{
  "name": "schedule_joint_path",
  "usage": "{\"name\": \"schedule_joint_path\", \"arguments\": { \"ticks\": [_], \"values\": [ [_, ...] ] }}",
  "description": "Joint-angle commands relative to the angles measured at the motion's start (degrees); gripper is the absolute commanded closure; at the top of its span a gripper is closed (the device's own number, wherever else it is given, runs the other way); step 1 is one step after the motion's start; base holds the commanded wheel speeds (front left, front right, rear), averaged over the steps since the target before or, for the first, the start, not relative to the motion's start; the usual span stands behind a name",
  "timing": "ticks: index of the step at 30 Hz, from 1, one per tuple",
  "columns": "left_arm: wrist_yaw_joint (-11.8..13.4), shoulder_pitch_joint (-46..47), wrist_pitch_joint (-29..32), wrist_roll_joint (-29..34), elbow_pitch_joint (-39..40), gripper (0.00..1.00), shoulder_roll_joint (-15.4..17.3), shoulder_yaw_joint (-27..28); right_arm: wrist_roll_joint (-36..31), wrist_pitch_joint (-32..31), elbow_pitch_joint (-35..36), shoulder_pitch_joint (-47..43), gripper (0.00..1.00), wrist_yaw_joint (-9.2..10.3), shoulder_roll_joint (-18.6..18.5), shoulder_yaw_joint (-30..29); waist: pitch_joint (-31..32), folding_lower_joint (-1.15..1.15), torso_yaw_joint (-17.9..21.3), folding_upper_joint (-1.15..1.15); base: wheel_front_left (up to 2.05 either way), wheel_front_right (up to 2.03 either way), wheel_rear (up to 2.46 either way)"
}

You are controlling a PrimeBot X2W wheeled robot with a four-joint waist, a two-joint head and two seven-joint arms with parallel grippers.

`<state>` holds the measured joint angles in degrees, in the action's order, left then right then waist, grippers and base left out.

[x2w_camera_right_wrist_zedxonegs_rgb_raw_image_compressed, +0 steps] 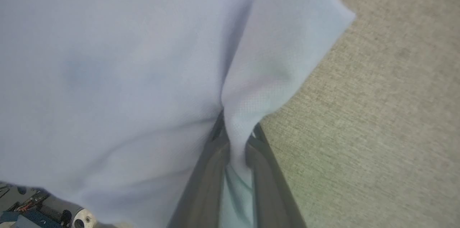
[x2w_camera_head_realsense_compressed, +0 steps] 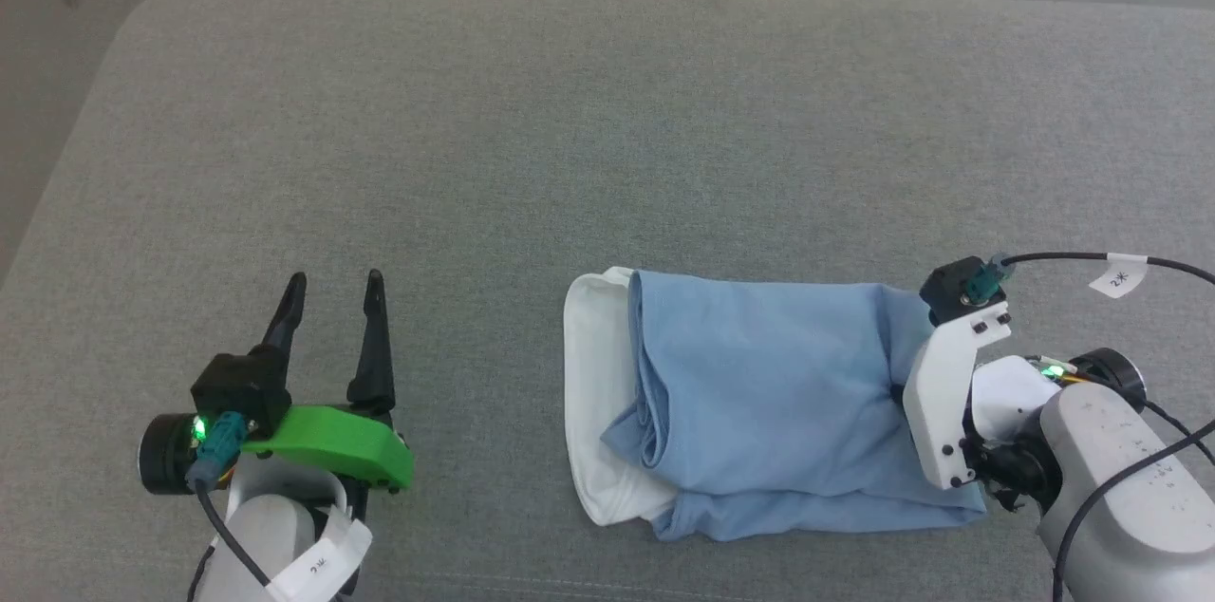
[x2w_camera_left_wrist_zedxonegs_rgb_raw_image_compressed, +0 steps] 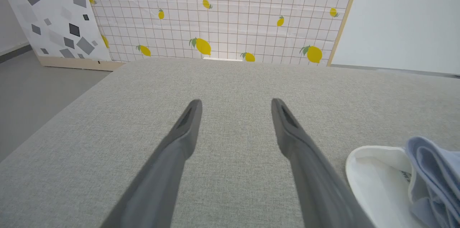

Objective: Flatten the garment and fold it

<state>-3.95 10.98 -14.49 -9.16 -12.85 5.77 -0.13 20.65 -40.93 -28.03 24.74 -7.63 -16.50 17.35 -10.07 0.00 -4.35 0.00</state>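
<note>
A folded garment (x2w_camera_head_realsense_compressed: 759, 393) lies on a wide padded surface (x2w_camera_head_realsense_compressed: 570, 156), near the robot's edge and right of centre. The right gripper (x2w_camera_right_wrist_zedxonegs_rgb_raw_image_compressed: 238, 138) is at the garment's right end, with cloth between its fingers. The left gripper (x2w_camera_head_realsense_compressed: 337, 279) is well apart to the left, over bare surface.

Light blue garment (x2w_camera_head_realsense_compressed: 778, 374) with white collar (x2w_camera_head_realsense_compressed: 593, 393), grey fabric surface (x2w_camera_head_realsense_compressed: 475, 156), lemon-print grid panel (x2w_camera_left_wrist_zedxonegs_rgb_raw_image_compressed: 222, 12)
</note>
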Motion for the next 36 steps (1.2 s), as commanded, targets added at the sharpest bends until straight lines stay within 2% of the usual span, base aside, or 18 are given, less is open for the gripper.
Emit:
{"name": "schedule_joint_path", "arguments": {
  "ticks": [1,7,11,13,14,15,21,25,30,36],
  "values": [
    [0.11,0.84,-0.44,-0.49,-0.45,0.0,-0.16,-0.12,-0.02,0.19,-0.88,-0.08,1.0,0.14,-0.75,0.82,0.84,0.0,-0.34,0.0,0.0,0.0,0.0],
    [0.07,-0.55,-0.47,-0.83,-1.18,0.0,-0.37,-0.59,1.64,-0.6,5.52,2.13,1.0,0.14,-4.25,4.18,3.26,0.0,-0.27,0.0,0.0,0.0,0.0],
    [0.14,-1.47,-0.49,-1.23,-0.93,0.0,-0.41,-0.6,3.39,-3.4,9.61,3.37,1.0,0.14,-7.08,6.98,3.54,0.0,3.22,0.0,0.0,0.0,0.0],
    [0.07,-1.53,-0.49,-1.34,-0.48,0.0,-0.37,-0.73,4.01,-4.79,11.15,4.51,1.0,0.14,-8.94,8.28,2.85,0.0,6.02,0.0,0.0,0.0,0.0],
    [-0.14,-0.51,-0.5,-1.3,0.43,0.0,-0.25,-1.37,4.84,-6.05,12.66,7.46,1.0,0.14,-11.48,9.16,0.45,0.0,12.94,0.0,0.0,0.0,0.0],
    [-0.2,-0.06,-0.48,-1.2,0.66,0.0,-0.12,-1.59,5.04,-6.02,12.64,8.26,1.0,0.14,-11.7,8.98,-0.39,0.0,14.95,0.0,0.0,0.0,0.0],
    [-0.47,2.93,0.68,-0.36,2.31,0.0,1.42,-2.57,4.87,-4.68,10.21,11.78,1.0,0.14,-11.87,6.88,-5.42,0.0,24.2,0.0,0.0,0.0,0.0],
    [-0.59,4.65,2.07,0.47,4.13,0.0,3.01,-3.04,4.11,-2.38,6.93,13.64,1.0,0.14,-11.05,3.85,-8.8,0.0,27.79,0.0,0.0,0.0,0.0],
    [-0.49,6.51,4.12,1.34,8.15,0.0,4.83,-3.18,2.0,0.39,2.72,15.76,1.0,0.14,-11.04,-1.29,-13.94,0.0,28.75,0.0,0.0,0.0,0.0],
    [-0.17,8.18,7.79,2.84,15.26,0.0,7.37,-3.15,-1.22,3.26,-1.66,19.13,1.0,0.14,-13.64,-10.13,-21.58,0.0,25.9,0.0,0.0,0.0,0.0]
  ]
}}
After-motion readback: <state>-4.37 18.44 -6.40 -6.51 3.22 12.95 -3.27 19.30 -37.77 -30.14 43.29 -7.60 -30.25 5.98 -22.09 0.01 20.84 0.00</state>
